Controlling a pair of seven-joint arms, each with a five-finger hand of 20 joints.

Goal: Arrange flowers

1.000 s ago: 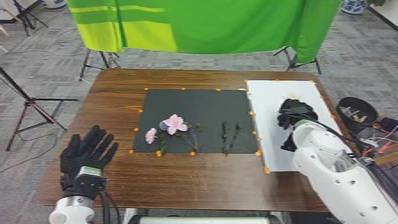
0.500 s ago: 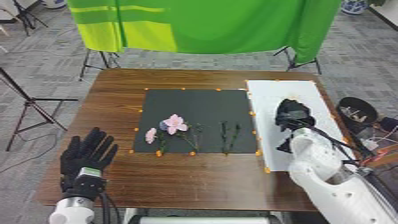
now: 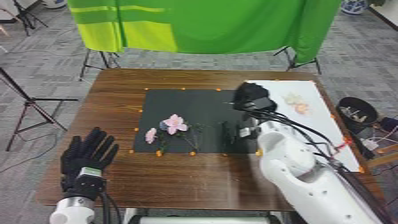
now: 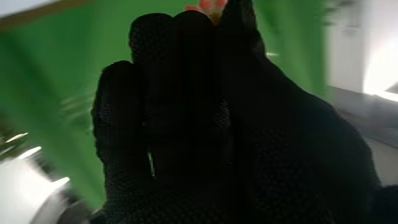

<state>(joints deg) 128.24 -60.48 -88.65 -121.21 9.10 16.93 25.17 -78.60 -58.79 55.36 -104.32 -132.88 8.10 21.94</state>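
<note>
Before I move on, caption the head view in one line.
Flower arranging: right hand near the white sheet, pink flowers on the dark mat.

- Worktop (image 3: 178, 192): brown wood, dark grain, pale sheen in places.
- Floor (image 3: 55, 67): grey, patterned, on all visible sides of the worktop.
- Green cloth (image 3: 226, 27): hung beyond the worktop's far edge, vertical folds, yellow-green patches toward its left.
- Black stand legs (image 3: 306, 59): below the cloth, beyond the worktop's far right corner; more beyond the far left.
- Dark tripod (image 3: 33, 106): left of the worktop, legs splayed; thin cable on the floor nearby.
- Black bin (image 3: 343, 106): just right of the worktop, pale items inside.
- Blue-and-white vessel (image 3: 354, 6): well beyond the worktop, far right, cut off.
- Light: strong white glare in right wrist view.
</note>
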